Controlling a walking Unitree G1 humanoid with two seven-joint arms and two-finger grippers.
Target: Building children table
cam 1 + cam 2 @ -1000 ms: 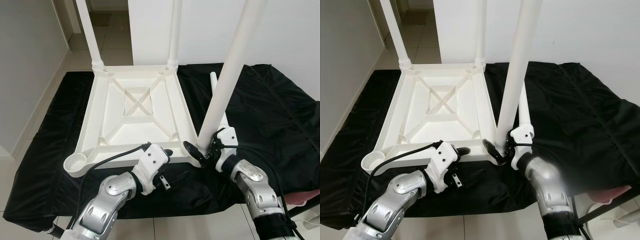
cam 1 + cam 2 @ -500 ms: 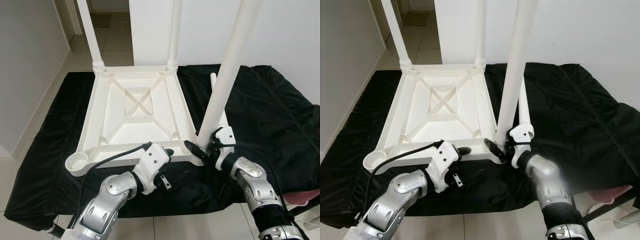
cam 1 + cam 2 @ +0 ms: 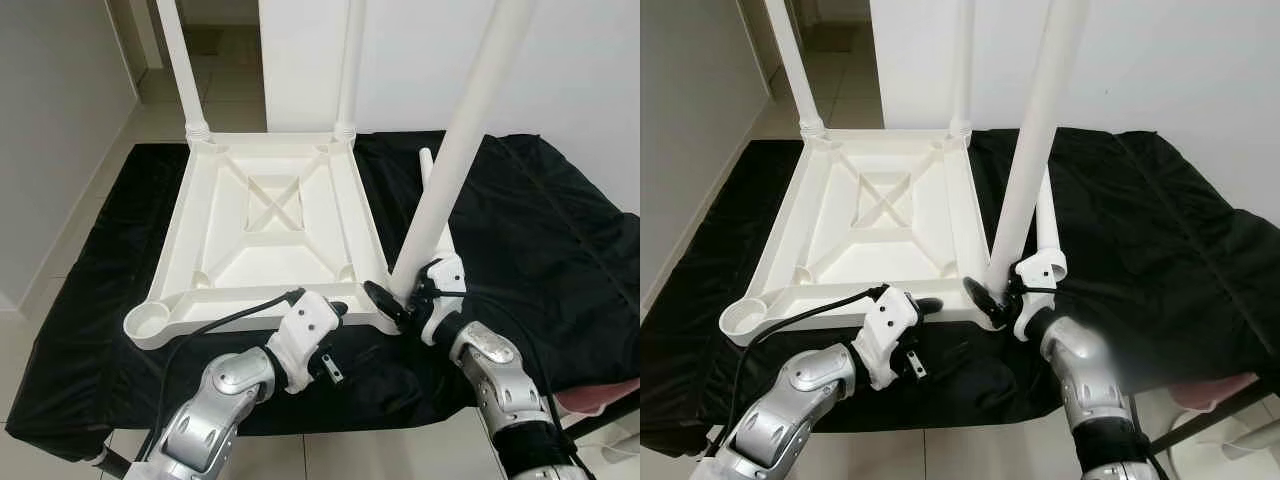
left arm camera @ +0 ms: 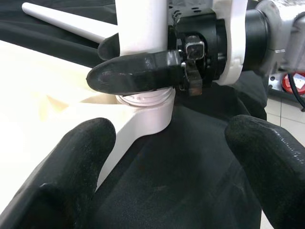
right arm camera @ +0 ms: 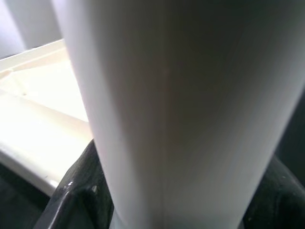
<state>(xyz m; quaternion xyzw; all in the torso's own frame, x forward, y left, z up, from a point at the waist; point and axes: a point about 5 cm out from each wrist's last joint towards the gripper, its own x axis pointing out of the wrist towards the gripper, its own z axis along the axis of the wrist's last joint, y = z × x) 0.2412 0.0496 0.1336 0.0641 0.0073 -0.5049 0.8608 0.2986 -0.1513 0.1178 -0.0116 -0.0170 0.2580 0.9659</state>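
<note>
The white children's table (image 3: 270, 215) lies upside down on a black cloth. Two legs (image 3: 180, 70) (image 3: 348, 60) stand in its far corners. A third white leg (image 3: 455, 160) rises, leaning slightly, from the near right corner socket (image 4: 145, 112). My right gripper (image 3: 400, 296) is shut on it just above the base. My left gripper (image 4: 171, 162) hovers open by the table's near edge, its fingers (image 3: 336, 307) spread wide and pointing at that corner. The near left socket (image 3: 147, 322) holds nothing. A loose leg (image 3: 428, 170) lies on the cloth behind the held one.
The black cloth (image 3: 560, 230) covers a low surface whose front edge runs just below my arms. Tiled floor (image 3: 60, 250) lies to the left and a white wall (image 3: 400, 60) stands behind. A pink-red object (image 3: 600, 400) sits at the lower right.
The held leg's top has tipped slightly further right and my right forearm has shifted a little. The left gripper has stayed open in the same spot.
</note>
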